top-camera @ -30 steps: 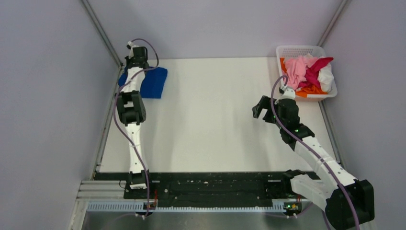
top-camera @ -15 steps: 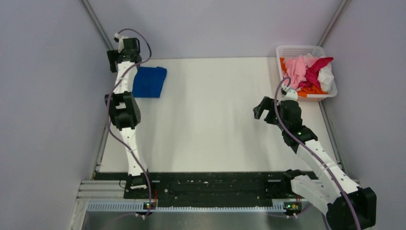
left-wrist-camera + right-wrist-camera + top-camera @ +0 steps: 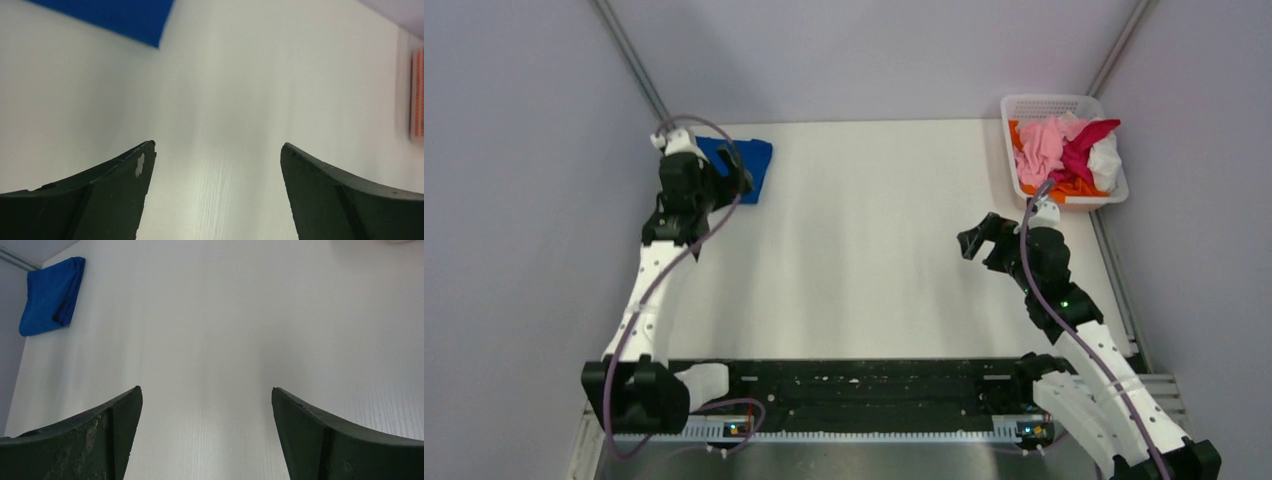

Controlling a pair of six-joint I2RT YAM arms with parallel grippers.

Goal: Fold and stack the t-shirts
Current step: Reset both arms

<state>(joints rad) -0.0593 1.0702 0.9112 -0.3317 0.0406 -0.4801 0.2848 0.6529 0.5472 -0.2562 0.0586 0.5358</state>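
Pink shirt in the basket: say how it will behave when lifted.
The pink shirt lies crumpled, so it will likely hang limp. It is bunched against the magenta shirt, so it may drag that along.

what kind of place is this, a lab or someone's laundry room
Probably a robot lab test cell, not a home: a white table boxed in by plain grey panels, the left arm and right arm bolted at its near edge, and a mesh basket of t-shirts as practice material.

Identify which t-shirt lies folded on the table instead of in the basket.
The royal blue t-shirt, at the far left corner of the table. It alone is folded flat; the pink, magenta, white and orange ones sit crumpled in the white basket.
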